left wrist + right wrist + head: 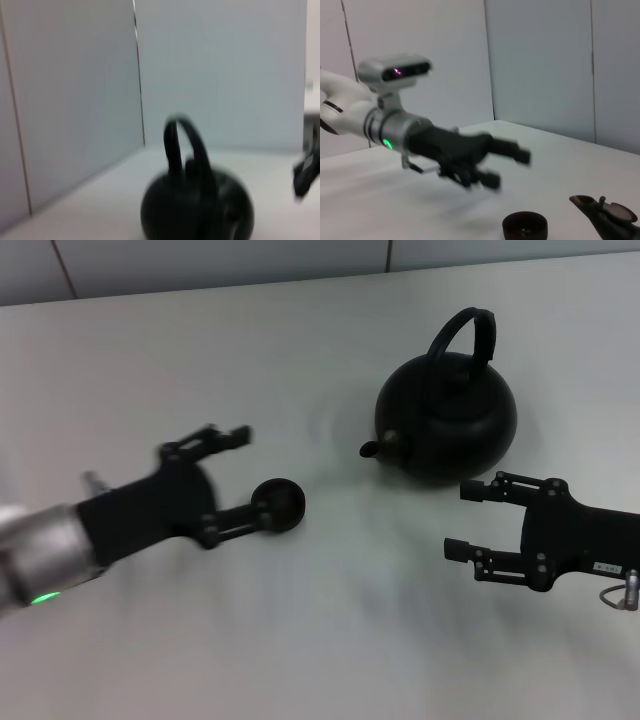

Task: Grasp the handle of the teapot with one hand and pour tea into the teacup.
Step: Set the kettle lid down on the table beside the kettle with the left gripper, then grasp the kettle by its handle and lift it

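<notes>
The matte-black teapot [447,428] stands at the back right of the table, spout toward the left, and its arched handle [466,332] stands upright over the lid. The tiny black teacup [281,506] sits left of the spout. My left gripper [252,472] is open and empty, and its near fingertip overlaps the cup in the head view. In the right wrist view, the left gripper [509,165] hovers above the table, higher than the teacup [524,225]. My right gripper [459,520] is open and empty, just in front of the teapot. The teapot [196,209] and handle [189,146] also show in the left wrist view.
The white table [330,640] stretches around the objects, and its back edge meets grey wall panels [220,260]. The right wrist view shows the teapot's spout and lid [606,212] at the picture's edge. A part of the right gripper [307,175] shows in the left wrist view.
</notes>
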Robot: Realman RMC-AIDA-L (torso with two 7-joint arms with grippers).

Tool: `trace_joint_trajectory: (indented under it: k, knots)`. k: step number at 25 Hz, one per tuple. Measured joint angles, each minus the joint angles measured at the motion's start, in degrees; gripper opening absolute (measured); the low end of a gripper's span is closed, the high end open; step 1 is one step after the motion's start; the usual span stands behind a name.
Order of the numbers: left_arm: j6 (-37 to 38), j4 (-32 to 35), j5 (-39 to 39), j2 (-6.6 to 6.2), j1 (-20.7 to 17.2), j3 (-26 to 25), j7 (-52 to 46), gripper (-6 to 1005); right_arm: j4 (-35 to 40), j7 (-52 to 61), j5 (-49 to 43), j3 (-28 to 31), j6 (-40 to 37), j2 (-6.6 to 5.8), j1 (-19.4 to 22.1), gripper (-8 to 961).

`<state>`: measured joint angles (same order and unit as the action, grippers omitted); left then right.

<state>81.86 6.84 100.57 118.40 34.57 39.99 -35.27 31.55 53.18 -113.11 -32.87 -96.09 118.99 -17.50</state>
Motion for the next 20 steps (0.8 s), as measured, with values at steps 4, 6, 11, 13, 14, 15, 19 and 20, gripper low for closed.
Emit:
trace_joint_trajectory:
  k: [4, 6, 11, 13, 14, 15, 19, 20]
  knots:
    - [12.4, 11.6, 0.0, -0.28, -8.6, -0.2, -6.8, 812, 0.0, 0.0, 0.0, 0.0, 0.0, -0.02, 0.0, 739]
    - [16.7, 17.8, 0.1, -0.49, -14.6, -0.1, -8.0, 812, 0.0, -0.2, 0.4, 0.1, -0.1, -0.05, 0.0, 739]
    - [19.2, 21.3, 0.1, -1.22, -19.8, -0.2, -8.7, 812, 0.0, -0.6, 0.8, 0.1, -0.1, -0.06, 0.0, 739]
    - [19.4, 21.4, 0.1, -1.36, -20.0, -0.2, -8.9, 812, -0.1, -0.6, 0.8, 0.1, -0.1, -0.04, 0.0, 739]
    - [19.4, 21.4, 0.2, -1.51, -20.1, -0.2, -9.0, 812, -0.1, -0.6, 0.9, 0.1, -0.1, -0.03, -0.1, 739]
    - [19.2, 21.5, 0.3, -1.59, -20.2, -0.1, -9.1, 812, -0.1, -0.6, 1.0, 0.0, -0.1, -0.01, -0.2, 739]
    - [15.5, 22.7, 2.3, -1.27, -20.4, 0.4, -8.5, 812, -0.2, -0.6, 1.1, 0.0, -0.1, 0.00, -0.3, 740]
    - [14.5, 22.9, 3.2, -1.21, -20.4, 0.4, -8.5, 812, -0.2, -0.6, 1.2, 0.0, -0.1, 0.00, -0.3, 740]
